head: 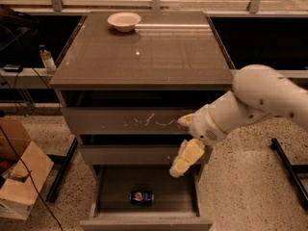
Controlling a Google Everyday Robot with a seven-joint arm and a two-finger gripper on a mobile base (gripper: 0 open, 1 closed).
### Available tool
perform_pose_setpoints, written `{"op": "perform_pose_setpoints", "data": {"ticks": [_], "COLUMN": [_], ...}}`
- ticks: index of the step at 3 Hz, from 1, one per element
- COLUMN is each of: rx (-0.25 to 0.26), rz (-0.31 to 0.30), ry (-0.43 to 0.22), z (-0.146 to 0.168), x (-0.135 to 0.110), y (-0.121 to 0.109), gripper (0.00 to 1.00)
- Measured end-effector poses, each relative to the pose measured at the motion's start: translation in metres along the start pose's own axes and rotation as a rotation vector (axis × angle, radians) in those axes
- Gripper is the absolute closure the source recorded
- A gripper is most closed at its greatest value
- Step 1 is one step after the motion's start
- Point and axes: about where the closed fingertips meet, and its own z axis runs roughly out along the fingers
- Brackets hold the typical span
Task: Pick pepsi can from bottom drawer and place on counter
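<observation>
1. Below the front edge of the worktop (144, 57), the bottom drawer (166, 186) stands pulled open; the pepsi can (142, 196) lies on its side on the drawer floor, near the middle, touching nothing else.
2. Under the front right corner, the end effector (177, 147) hangs before the closed drawer fronts, above the open drawer and apart from the can; its two pale fingers (186, 157) are spread apart, holding nothing.
3. Near the worktop's back edge, left of centre, sits a white bowl (124, 21); a cardboard box (21, 179) rests on the floor beyond the left edge.
</observation>
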Motion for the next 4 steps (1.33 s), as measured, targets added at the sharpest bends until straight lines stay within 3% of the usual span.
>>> {"op": "perform_pose_setpoints", "data": {"ticks": [1,2,4], "rx": [-0.04,-0.067,-0.111], "rz": [0.041,0.105,0.253], "ry": [-0.05,-0.147,-0.417], "z": [0.068,0.131,0.212], "x": [0.01,0.031,0.09], "y": [-0.012,-0.025,-0.046], "gripper": [0.0,0.0,0.0]}}
